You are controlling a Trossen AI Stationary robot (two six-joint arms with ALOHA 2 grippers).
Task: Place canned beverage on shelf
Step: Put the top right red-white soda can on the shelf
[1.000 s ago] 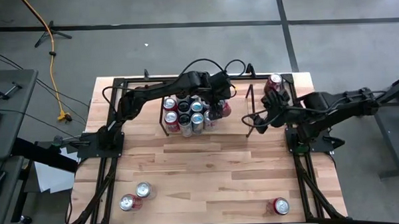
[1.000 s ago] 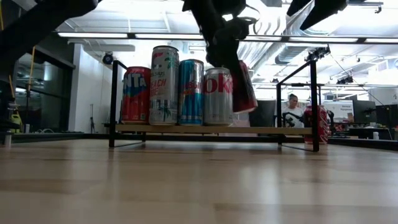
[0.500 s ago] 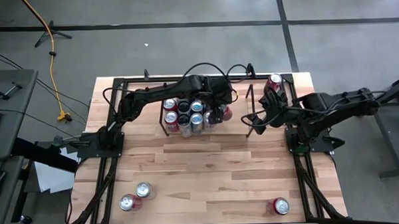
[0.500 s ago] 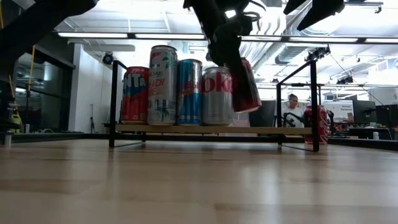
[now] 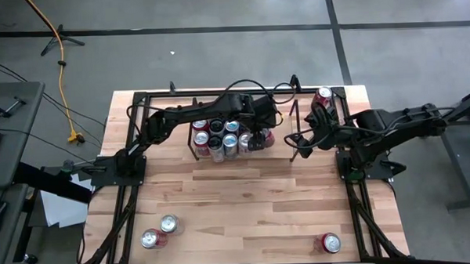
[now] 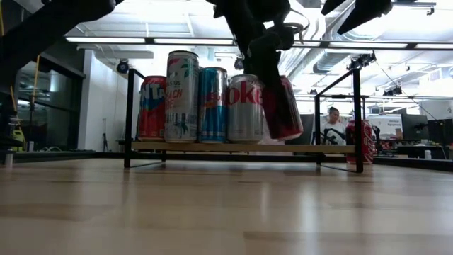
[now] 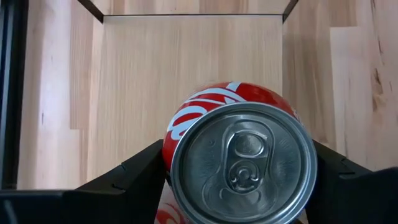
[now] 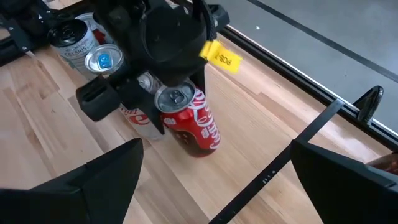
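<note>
Left gripper [image 8: 163,99]: hugs the red cola can [image 8: 194,121], fingers on both sides.
Can: tilted, bottom on the shelf [image 6: 241,148], just right of the silver Coke can [image 6: 245,110].
Right gripper [image 5: 304,137]: wide, empty, waits beside the shelf.

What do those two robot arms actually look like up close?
Both arms are dark, jointed and slim, with black cables looping off them. The left gripper has two flat black fingers and a yellow tag with black lettering on its wrist. The right gripper has two broad black fingers.
</note>
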